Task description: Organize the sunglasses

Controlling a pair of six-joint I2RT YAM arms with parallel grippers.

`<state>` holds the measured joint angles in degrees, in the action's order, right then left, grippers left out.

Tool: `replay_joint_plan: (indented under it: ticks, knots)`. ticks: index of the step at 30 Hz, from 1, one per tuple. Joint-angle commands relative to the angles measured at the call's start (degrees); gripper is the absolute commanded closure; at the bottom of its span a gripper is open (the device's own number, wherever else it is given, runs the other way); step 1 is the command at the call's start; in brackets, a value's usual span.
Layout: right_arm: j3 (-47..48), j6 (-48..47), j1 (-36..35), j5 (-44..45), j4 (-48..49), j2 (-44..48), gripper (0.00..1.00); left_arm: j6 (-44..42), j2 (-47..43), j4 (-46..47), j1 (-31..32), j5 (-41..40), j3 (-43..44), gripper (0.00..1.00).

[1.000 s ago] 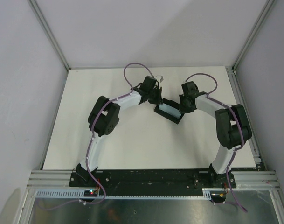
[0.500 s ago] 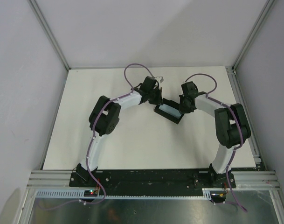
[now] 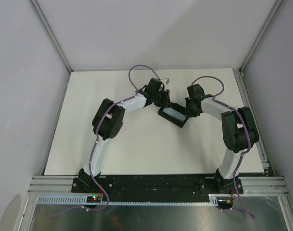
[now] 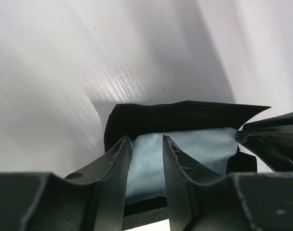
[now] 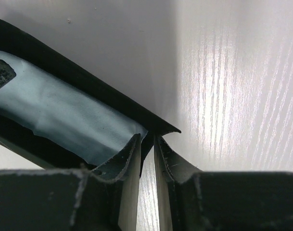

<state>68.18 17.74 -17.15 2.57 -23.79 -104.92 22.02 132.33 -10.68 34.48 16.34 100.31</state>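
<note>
White table point(image 3: 79, 134) bears a black case point(image 4: 184, 113) holding blue cloth point(image 5: 64, 115); right gripper point(image 5: 147, 144) pinches the case's corner wall, left gripper point(image 4: 146, 144) hovers narrowly parted over the cloth inside.

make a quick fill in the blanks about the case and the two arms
1. The black case holds a light ____ cloth.
2. The right gripper has its fingers either side of the ____'s wall.
3. From above, the case lies ____ the left gripper and the right one.
Missing: blue; case; between.
</note>
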Motion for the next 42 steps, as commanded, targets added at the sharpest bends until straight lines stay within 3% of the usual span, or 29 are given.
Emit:
replay_joint_plan:
  ticks: [1, 10, 20, 34, 42]
  knots:
    - [3.13, 0.29, -0.01, -0.31, -0.78, 2.85, 0.78, -0.34, -3.7, 0.26, -0.53, 0.23, 2.08, 0.6]
    - [3.74, -0.23, -2.64, 1.53, -1.85, 3.24, 0.76, -0.27, -7.36, -0.56, -0.9, -1.66, 2.46, 0.48]
    - [3.51, -0.34, -5.85, 3.26, -3.86, 1.06, 0.82, 0.59, -13.49, -1.93, -2.91, -4.44, -1.24, 0.48]
    - [3.07, 3.0, -13.3, -6.05, -1.19, 3.44, 0.82, 6.7, -37.42, -2.12, -11.17, -9.58, -27.52, 0.49]
    - [5.3, 1.53, -11.45, -6.44, -1.56, 5.9, 0.78, 4.76, -49.04, -4.52, -12.94, -15.07, -43.45, 0.39]
